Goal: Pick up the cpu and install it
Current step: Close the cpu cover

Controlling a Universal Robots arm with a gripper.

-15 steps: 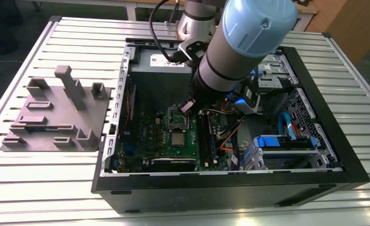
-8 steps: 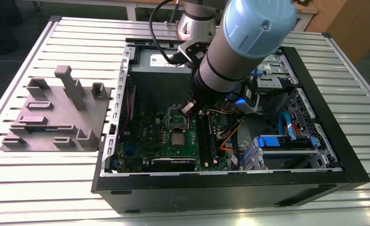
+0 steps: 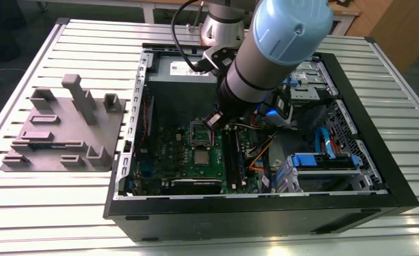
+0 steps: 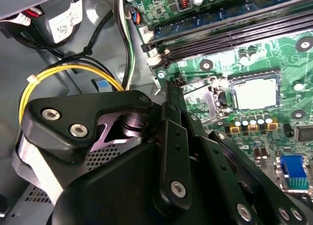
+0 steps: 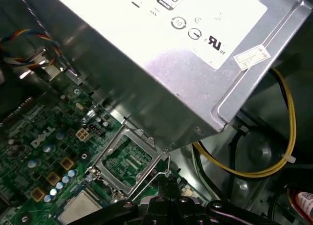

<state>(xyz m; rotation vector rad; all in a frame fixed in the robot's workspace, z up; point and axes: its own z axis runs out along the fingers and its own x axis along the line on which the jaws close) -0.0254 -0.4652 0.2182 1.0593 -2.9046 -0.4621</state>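
Arm poised inside the open computer case, cpu already in its socket.

The gripper (image 3: 216, 120) hangs just above the green motherboard (image 3: 173, 152), near the opened socket frame (image 5: 128, 159), likely lifted to receive a chip. The cpu (image 4: 255, 94) lies flat in its socket beside the frame. The tool is fully shut. The grey power supply (image 5: 161, 54) sits close behind.

Robotics lab or test workshop, by the look of the fittings. Slotted aluminium bench top (image 3: 66, 213) of ribbed profiles, bolted-down style. 1 open desktop computer case (image 3: 266, 213) lying flat on it, green motherboard (image 3: 188, 160) exposed. Grey fixture plate (image 3: 60, 133) with upright blocks just beside the case. Industrial robot arm (image 3: 273, 48) reaching in. Wooden furniture (image 3: 394, 26) beyond the bench.
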